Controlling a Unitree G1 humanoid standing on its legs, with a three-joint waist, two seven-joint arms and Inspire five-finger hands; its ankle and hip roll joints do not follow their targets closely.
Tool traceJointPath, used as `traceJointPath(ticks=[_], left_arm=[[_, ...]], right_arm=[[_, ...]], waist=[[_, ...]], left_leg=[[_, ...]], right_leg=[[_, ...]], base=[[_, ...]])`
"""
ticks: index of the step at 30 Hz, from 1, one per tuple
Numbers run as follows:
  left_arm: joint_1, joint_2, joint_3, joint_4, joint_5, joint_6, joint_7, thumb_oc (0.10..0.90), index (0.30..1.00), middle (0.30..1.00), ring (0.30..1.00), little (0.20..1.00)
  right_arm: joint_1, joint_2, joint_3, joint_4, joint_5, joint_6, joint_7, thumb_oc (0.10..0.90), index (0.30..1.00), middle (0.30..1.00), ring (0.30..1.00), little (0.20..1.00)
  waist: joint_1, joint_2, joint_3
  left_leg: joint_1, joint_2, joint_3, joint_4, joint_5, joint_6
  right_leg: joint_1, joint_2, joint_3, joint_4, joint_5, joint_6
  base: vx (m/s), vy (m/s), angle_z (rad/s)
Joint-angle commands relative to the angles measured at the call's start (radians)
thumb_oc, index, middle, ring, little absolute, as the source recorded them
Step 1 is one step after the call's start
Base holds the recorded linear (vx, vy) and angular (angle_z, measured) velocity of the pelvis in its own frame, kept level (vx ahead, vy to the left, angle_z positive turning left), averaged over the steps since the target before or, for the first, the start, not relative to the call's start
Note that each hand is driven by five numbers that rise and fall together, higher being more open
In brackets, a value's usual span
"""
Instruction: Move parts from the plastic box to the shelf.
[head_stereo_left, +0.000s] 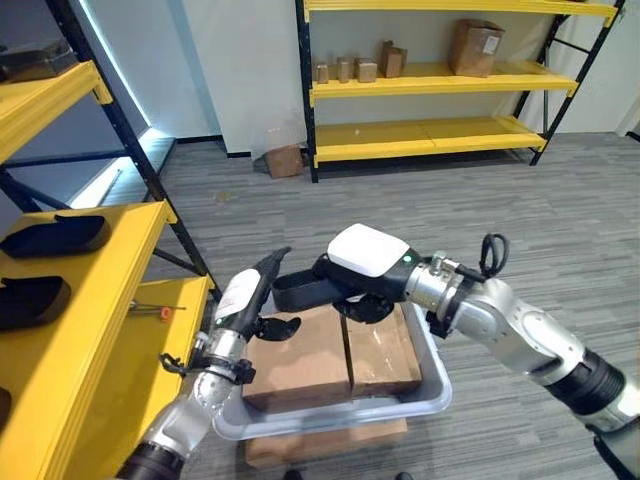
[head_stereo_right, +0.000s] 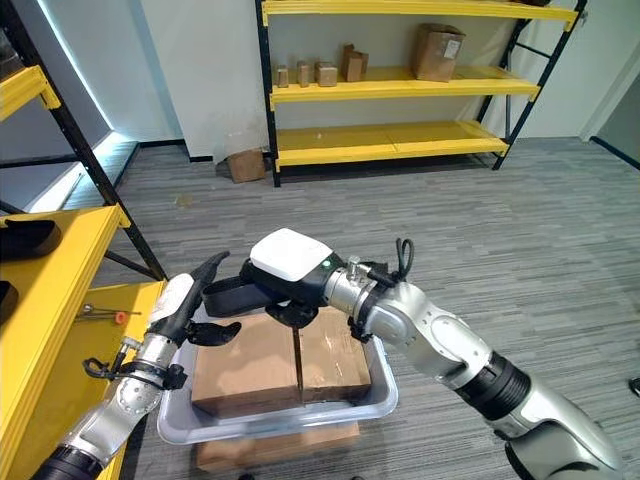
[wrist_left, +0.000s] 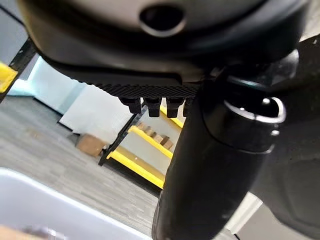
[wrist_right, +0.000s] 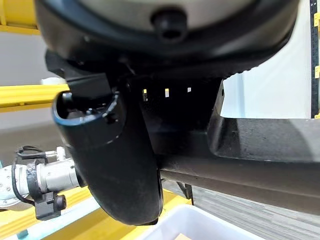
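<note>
Our left hand (head_stereo_left: 250, 292) hovers over the plastic box's (head_stereo_left: 432, 392) left rim, fingers straight and released. Our right hand (head_stereo_left: 345, 280) reaches across above the box, clenched around a black part (head_stereo_left: 300, 291). Two brown cartons (head_stereo_left: 330, 360) fill the box; the yellow shelf (head_stereo_left: 70, 350) stands just left, holding more black parts (head_stereo_left: 55, 235).

even bright indoor light, pale glare strip along left wall (head_stereo_left: 120, 150), wrist views dark and blurred close up, straight lines bowed at edges
</note>
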Motion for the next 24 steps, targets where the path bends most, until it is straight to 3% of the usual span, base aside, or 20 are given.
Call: traceJointPath(ticks=[1, 5, 15, 16, 18, 20, 21, 24], left_arm=[[-0.102, 0.021, -0.003, -0.052, -0.160, -0.125, -0.175, 0.900, 1.000, 1.000, 1.000, 1.000], [-0.061, 0.032, 0.016, -0.092, -0.249, -0.159, -0.258, 0.900, 1.000, 1.000, 1.000, 1.000], [-0.067, 0.028, 0.025, -0.138, -0.291, -0.227, -0.228, 0.900, 1.000, 1.000, 1.000, 1.000], [-0.080, 0.033, 0.022, -0.166, -0.274, -0.229, -0.212, 0.863, 0.948, 0.948, 0.948, 0.948], [-0.087, 0.034, 0.020, -0.173, -0.275, -0.233, -0.197, 0.612, 0.596, 0.596, 0.596, 0.596], [-0.097, 0.033, 0.015, -0.182, -0.264, -0.242, -0.145, 0.435, 0.349, 0.349, 0.349, 0.349], [-0.108, 0.030, 0.017, -0.188, -0.227, -0.240, -0.077, 0.400, 0.300, 0.300, 0.300, 0.300], [-0.136, 0.028, 0.017, -0.198, -0.086, -0.241, 0.064, 0.400, 0.300, 0.300, 0.300, 0.300]], right_arm=[[-0.112, 0.075, -0.131, -0.137, -0.027, -0.056, -0.185, 0.400, 0.300, 0.300, 0.300, 0.300], [-0.098, 0.061, -0.134, -0.105, -0.028, -0.073, -0.214, 0.400, 0.300, 0.300, 0.300, 0.300], [-0.063, 0.092, -0.091, -0.110, -0.021, -0.092, -0.238, 0.400, 0.300, 0.300, 0.300, 0.300], [-0.070, 0.099, -0.083, -0.104, 0.006, -0.086, -0.242, 0.400, 0.300, 0.300, 0.300, 0.300], [-0.070, 0.100, -0.081, -0.110, 0.017, -0.080, -0.241, 0.400, 0.300, 0.300, 0.300, 0.300], [-0.071, 0.106, -0.074, -0.110, 0.034, -0.075, -0.248, 0.400, 0.300, 0.300, 0.300, 0.300], [-0.069, 0.114, -0.070, -0.112, 0.040, -0.070, -0.254, 0.400, 0.300, 0.300, 0.300, 0.300], [-0.074, 0.141, -0.061, -0.111, 0.046, -0.054, -0.270, 0.400, 0.300, 0.300, 0.300, 0.300]], waist=[[0.006, -0.014, -0.049], [0.010, -0.007, -0.047], [0.021, -0.004, -0.045], [0.025, -0.006, -0.048], [0.024, -0.007, -0.048], [0.023, -0.009, -0.049], [0.023, -0.010, -0.051], [0.023, -0.014, -0.052]], left_leg=[[0.057, 0.030, -0.018, 0.005, -0.111, -0.013], [0.054, 0.029, -0.017, 0.009, -0.111, -0.011], [0.052, 0.019, -0.029, 0.004, -0.111, -0.003], [0.053, 0.016, -0.031, 0.003, -0.112, -0.003], [0.053, 0.016, -0.032, 0.002, -0.113, -0.002], [0.053, 0.016, -0.032, 0.002, -0.112, -0.002], [0.054, 0.015, -0.032, 0.001, -0.112, -0.002], [0.054, 0.015, -0.034, 0.000, -0.114, -0.001]], right_leg=[[0.034, -0.009, -0.014, 0.010, -0.106, 0.010], [0.034, -0.012, -0.019, 0.010, -0.106, 0.009], [0.038, -0.020, -0.033, 0.011, -0.104, 0.008], [0.041, -0.022, -0.037, 0.010, -0.103, 0.009], [0.041, -0.023, -0.037, 0.011, -0.104, 0.010], [0.042, -0.024, -0.038, 0.011, -0.103, 0.010], [0.042, -0.024, -0.037, 0.011, -0.104, 0.010], [0.045, -0.024, -0.035, 0.010, -0.105, 0.010]], base=[[0.00, 0.000, 0.00], [0.00, 0.018, 0.00], [0.00, 0.011, 0.01], [0.01, 0.014, 0.06], [0.01, 0.012, 0.04], [0.01, 0.011, 0.04], [0.00, 0.000, 0.00], [0.00, 0.000, 0.00]])
